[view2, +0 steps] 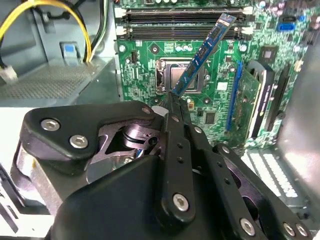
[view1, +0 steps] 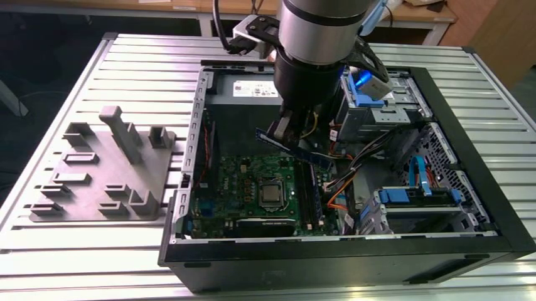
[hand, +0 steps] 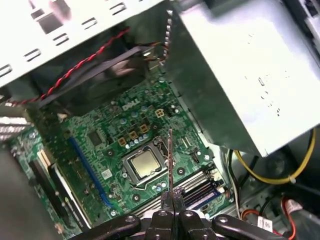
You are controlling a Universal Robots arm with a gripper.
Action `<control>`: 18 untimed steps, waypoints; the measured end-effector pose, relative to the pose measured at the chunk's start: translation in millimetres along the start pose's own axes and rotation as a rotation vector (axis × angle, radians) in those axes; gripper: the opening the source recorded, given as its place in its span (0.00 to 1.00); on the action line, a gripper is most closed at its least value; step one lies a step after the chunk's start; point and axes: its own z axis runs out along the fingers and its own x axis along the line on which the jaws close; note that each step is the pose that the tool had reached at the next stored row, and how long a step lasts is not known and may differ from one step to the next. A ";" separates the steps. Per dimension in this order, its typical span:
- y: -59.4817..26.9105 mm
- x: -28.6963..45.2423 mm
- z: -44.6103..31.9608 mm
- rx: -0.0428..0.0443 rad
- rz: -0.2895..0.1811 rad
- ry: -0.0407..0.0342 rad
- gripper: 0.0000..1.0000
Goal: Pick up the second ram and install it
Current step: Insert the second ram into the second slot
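My gripper (view1: 287,130) hangs inside the open computer case, shut on the middle part of the second ram (view1: 295,149). The ram is a thin blue-green strip with dark chips, held tilted in the air above the green motherboard (view1: 243,188). In the second wrist view the ram (view2: 202,52) slants away from the fingertips (view2: 173,106) toward the long black memory slots (view2: 185,24). In the first wrist view the ram (hand: 170,160) appears edge-on, rising from the gripper (hand: 173,196) over the CPU socket (hand: 145,165), with the slots (hand: 200,186) just beside it.
A grey plastic fixture (view1: 109,169) with upright blocks stands on the slatted table at the exterior view's left. Inside the case are the power supply (view1: 243,94), drive cages with blue latches (view1: 418,194) and loose cables (view1: 343,182). The case walls (view1: 335,251) ring the board.
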 end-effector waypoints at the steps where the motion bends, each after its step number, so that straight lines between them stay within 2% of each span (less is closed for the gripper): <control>1: 0.0 0.0 0.0 0.0007 0.018 -0.0008 0.08; 18: 0.0 0.1 1.0 0.0128 0.327 -0.0156 0.08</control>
